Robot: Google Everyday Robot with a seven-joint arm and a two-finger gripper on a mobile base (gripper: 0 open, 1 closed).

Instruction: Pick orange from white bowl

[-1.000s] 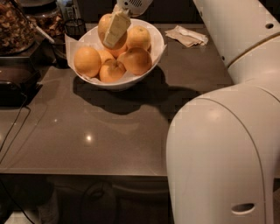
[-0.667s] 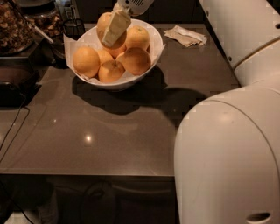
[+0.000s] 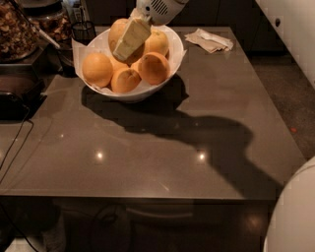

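The white bowl (image 3: 170, 61) stands at the back left of the dark table (image 3: 197, 147), lined with white paper. It holds several oranges: one at the left (image 3: 97, 69), one at the front (image 3: 125, 79), one at the right (image 3: 154, 67), and others behind them. My gripper (image 3: 127, 45) comes down from the top edge of the camera view, its pale yellow tip holding an orange above the others in the bowl. Its white wrist (image 3: 157, 9) is above the bowl's far rim.
A crumpled napkin (image 3: 209, 39) lies right of the bowl. A black wire holder (image 3: 82, 30) and a container of brown snacks (image 3: 15, 34) stand at the back left. A black appliance (image 3: 17, 96) with a cable sits left. My white body (image 3: 293, 216) shows at the lower right edge.
My large white arm section has swung out of the right side, uncovering the table. The gripper stays over the back oranges in the bowl, barely moved.
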